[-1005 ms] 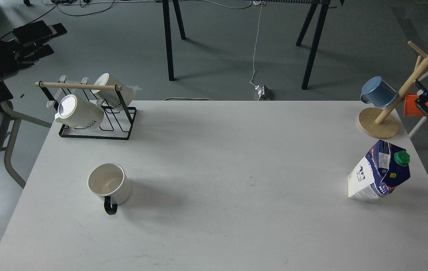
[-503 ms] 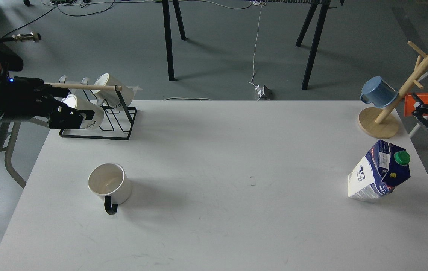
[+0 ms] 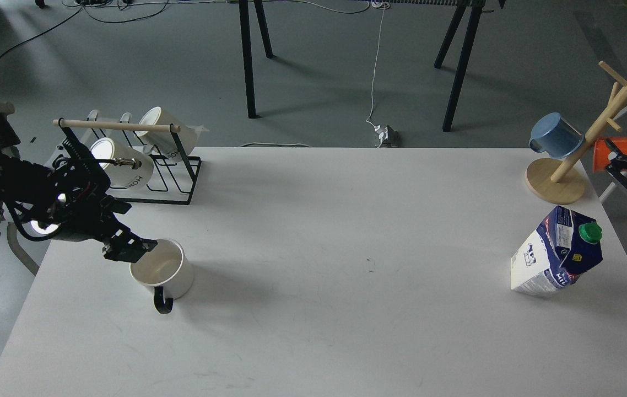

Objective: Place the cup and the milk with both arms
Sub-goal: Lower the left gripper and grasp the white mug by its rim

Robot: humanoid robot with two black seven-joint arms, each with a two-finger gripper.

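The cup (image 3: pixel 166 274) is a squat white mug with a black loop handle facing me. It stands upright on the left part of the white table (image 3: pixel 346 220). My left gripper (image 3: pixel 133 249) is at the cup's upper left rim, dark and seen end-on, and I cannot tell whether it touches. The milk (image 3: pixel 557 252) is a dark blue and white carton with a green cap, standing near the table's right edge. My right gripper (image 3: pixel 620 167) is beyond the right table edge, above the milk in the picture, with its fingers spread and empty.
A black wire rack (image 3: pixel 177 187) with white lettered mugs stands at the back left. A wooden cup tree (image 3: pixel 556 186) holds a blue cup (image 3: pixel 553 135) and an orange cup (image 3: pixel 603 152) at the back right. Trestle legs (image 3: pixel 248 60) stand behind the table.
My left arm has swung down from the wire rack to the cup's rim. My right gripper has barely moved. The cup and the milk have stayed in place.
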